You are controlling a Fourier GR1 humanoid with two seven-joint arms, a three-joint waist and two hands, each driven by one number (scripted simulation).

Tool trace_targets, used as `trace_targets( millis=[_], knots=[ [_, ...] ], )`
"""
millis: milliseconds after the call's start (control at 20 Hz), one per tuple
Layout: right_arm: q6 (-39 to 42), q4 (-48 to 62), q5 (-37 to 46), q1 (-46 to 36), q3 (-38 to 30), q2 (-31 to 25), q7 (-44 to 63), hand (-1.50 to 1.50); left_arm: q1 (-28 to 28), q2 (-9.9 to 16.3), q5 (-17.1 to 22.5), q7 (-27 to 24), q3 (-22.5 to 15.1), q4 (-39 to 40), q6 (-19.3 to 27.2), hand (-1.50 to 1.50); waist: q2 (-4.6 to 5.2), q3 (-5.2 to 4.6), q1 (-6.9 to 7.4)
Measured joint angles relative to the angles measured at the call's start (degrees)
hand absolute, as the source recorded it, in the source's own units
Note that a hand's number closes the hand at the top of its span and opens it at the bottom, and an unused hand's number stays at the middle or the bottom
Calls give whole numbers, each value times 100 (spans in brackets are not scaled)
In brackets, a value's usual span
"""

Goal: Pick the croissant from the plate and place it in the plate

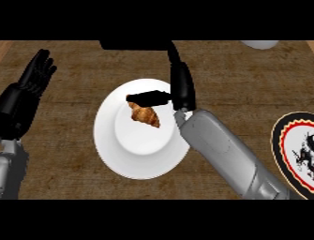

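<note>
Counter (69, 178): brown wood-grain top, fills the view. White plate (128, 159) sits mid-counter. A second plate (287, 140), white-centred with a black-and-red rim and a dragon-like motif, lies at the counter's right edge, partly cut off; well apart from the white one. Something pale (259, 44) shows at the far edge, too little of it to name.

Right hand (181, 89) comes in over the white plate's right side, wrist above the rim. Its thumb stretches sideways across the plate, over the croissant's far end; the fingers point toward the far edge. The hand is still open, not closed on the croissant, so no grasp yet.

Left hand (31, 77) rests near the counter's left edge, fingers straight and up, holding nothing.

Croissant (145, 116): golden-brown, on the white plate, a little toward the far side of its well, long axis running from the thumb toward the near edge. Most of it sticks out clear of the thumb.

Handling, my read: light, soft, flaky crust, crushes easily, not slippery. Best hold is across the thick middle, not the tapered tip. The thumb is over one end; held there, it may pivot or sag when lifted.
</note>
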Motion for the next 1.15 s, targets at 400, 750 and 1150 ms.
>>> trace_targets(
  millis=[400,750,1150],
  knots=[
    [863,-1446,-389,1564,-566,-1076,-688,-150,137,-33,-28,106,49,-177,62,0,-21,0,-109],
    [1852,-2060,-609,2509,-1221,-1830,-1188,-150,164,-32,-2,117,90,-200,-22,0,-13,-1,-96],
    [2801,-2235,-656,3183,-2014,-2328,-1633,-150,81,-50,-31,165,125,-179,-45,0,-11,-2,-81]
  ],
)
